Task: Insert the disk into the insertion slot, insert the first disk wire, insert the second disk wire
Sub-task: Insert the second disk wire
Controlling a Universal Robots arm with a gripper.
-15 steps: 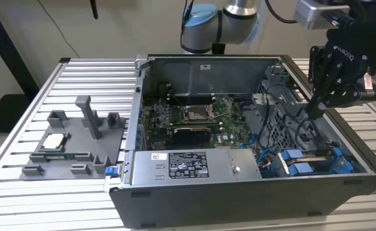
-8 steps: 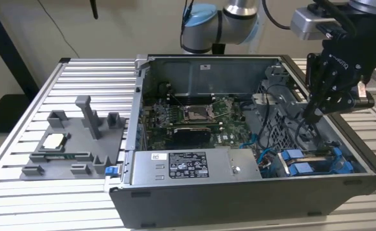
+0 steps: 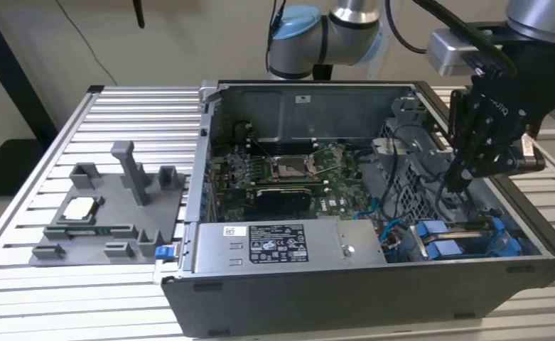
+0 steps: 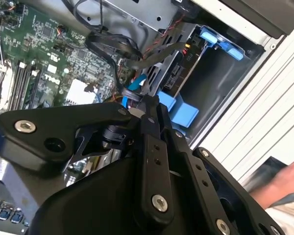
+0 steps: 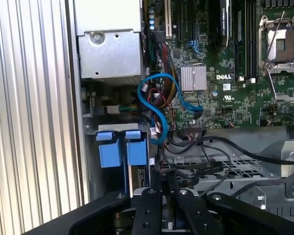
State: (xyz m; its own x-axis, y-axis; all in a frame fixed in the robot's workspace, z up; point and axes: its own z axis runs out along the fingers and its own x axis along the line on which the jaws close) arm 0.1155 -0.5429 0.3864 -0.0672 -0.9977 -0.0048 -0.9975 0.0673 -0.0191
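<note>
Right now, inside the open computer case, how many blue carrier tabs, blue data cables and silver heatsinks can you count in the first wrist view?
Blue carrier tabs: 2
Blue data cable: 1
Silver heatsink: 1
Total: 4

A ribbed, slatted aluminium desk (image 3: 50, 298) carries an open dark-grey metal computer case (image 3: 353, 302) and a grey plastic fixture tray (image 3: 101, 238).

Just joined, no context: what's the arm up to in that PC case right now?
The black claw of the single robot arm is lowered inside the open grey computer case, just above the drive bay at the exterior view's right. The silver-grey hard drive in its bright blue plastic carrier already sits in the bay. A loose blue data cable curls beside it near the green motherboard. A person's hand is near the desk's edge.
</note>
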